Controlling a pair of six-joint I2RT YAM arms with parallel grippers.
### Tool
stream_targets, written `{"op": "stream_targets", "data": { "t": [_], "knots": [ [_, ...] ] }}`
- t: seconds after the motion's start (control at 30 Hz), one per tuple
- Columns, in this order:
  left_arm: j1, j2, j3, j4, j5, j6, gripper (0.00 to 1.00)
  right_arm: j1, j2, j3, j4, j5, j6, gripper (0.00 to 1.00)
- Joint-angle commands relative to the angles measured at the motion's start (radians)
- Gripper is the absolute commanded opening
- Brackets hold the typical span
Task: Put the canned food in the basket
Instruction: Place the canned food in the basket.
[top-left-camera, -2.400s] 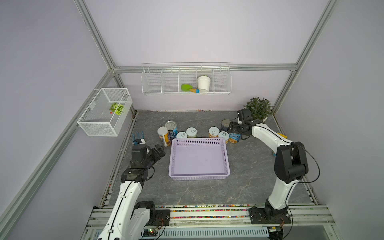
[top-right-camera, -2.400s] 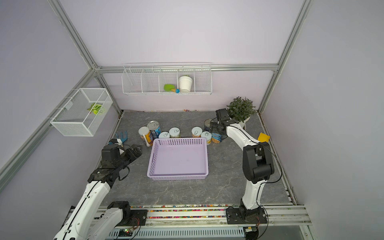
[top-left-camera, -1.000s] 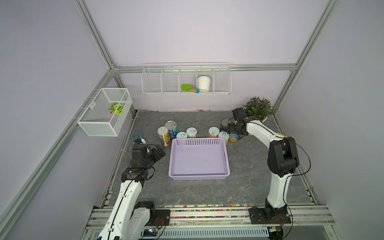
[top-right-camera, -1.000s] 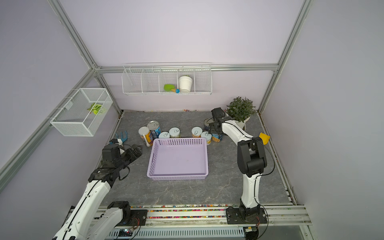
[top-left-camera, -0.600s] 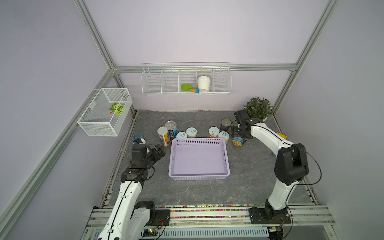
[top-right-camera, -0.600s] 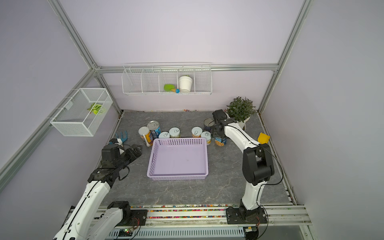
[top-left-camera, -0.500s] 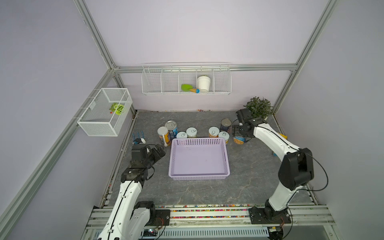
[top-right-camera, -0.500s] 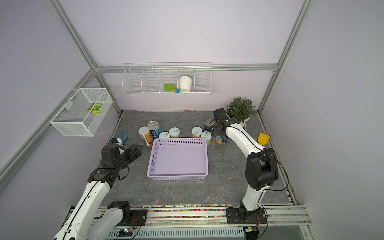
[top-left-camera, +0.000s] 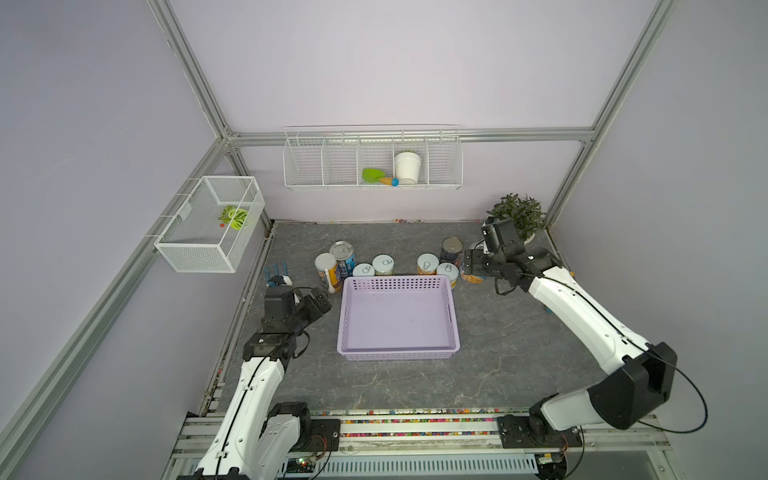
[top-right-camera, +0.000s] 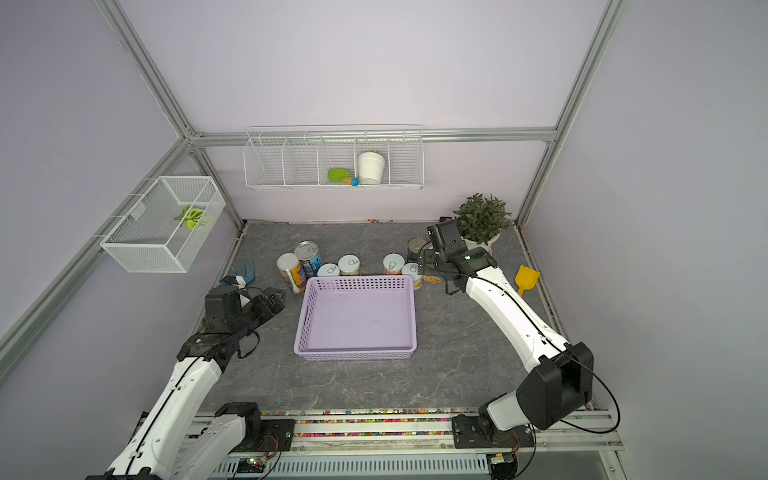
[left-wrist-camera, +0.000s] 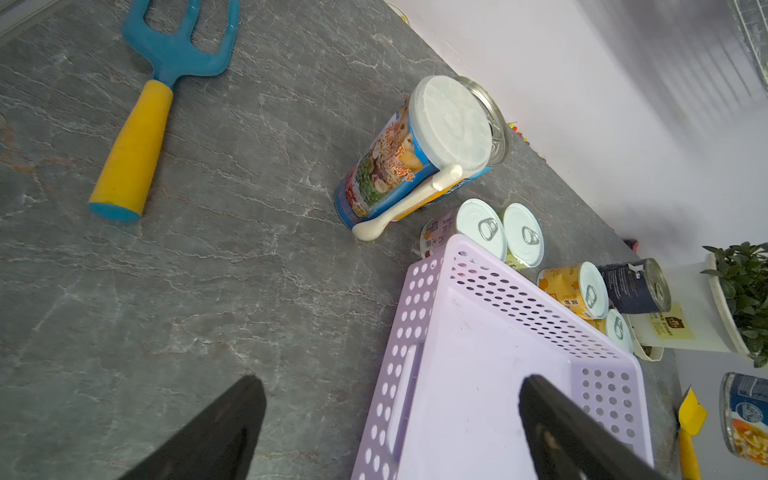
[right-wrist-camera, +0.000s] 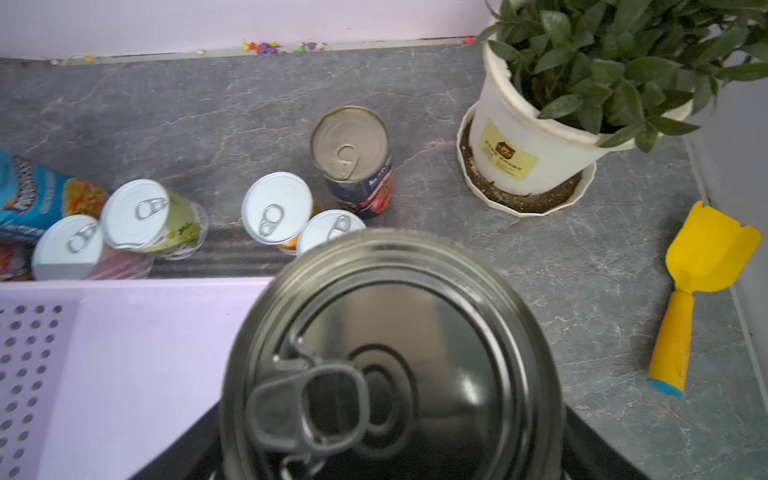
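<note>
Basket floor open, cans crowd its far rim, plant behind

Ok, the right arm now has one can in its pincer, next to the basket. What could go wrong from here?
1. The right pincer holds the silver-topped can close beside a white-topped can at the far corner of the basket; a low swing across might knock that one over.
2. The held can is wide for the jaws, so it may slip, or land tilted on the basket rim.
</note>
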Motion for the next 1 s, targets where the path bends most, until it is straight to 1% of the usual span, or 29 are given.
{"op": "stream_targets", "data": {
  "t": [0.0,0.1,0.27,0.53,0.9,0.97],
  "knots": [
    [-0.005,-0.020,0.027,-0.008,0.005,0.016,1.00,0.051,-0.059,0.011,0.146,-0.036,-0.012,0.46],
    [-0.006,-0.027,0.026,-0.010,0.003,0.014,1.00,0.093,-0.034,0.006,0.165,-0.063,-0.005,0.44],
    [-0.005,-0.022,0.024,-0.008,0.002,0.013,1.00,0.144,0.015,-0.015,0.228,-0.124,0.000,0.44],
    [-0.005,-0.016,0.023,-0.003,-0.002,0.014,1.00,0.180,0.104,-0.011,0.254,-0.119,0.001,0.43],
    [-0.006,-0.015,0.023,-0.004,-0.002,0.013,1.00,0.191,0.223,0.023,0.233,-0.031,-0.002,0.41],
    [-0.006,-0.013,0.023,-0.004,-0.001,0.013,1.00,0.192,0.243,0.028,0.237,-0.030,-0.005,0.41]
  ]
}}
